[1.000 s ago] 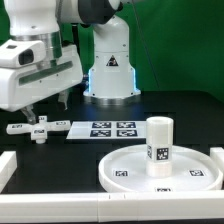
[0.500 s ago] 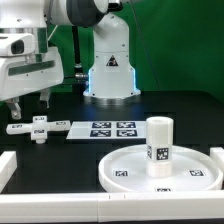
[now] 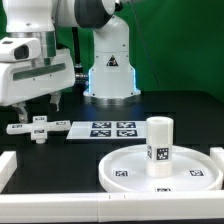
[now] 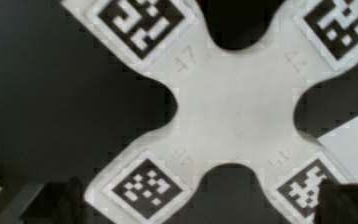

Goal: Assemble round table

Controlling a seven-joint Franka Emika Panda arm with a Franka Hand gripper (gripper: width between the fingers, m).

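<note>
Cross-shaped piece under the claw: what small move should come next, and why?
Probably straight down onto the cross-shaped piece: the gripper hangs open above it, and the wrist view shows it centred beneath. The post already stands on the round disc.

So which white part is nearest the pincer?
The flat cross-shaped piece, directly below the pincer; the post and disc sit away toward the exterior view's right.
</note>
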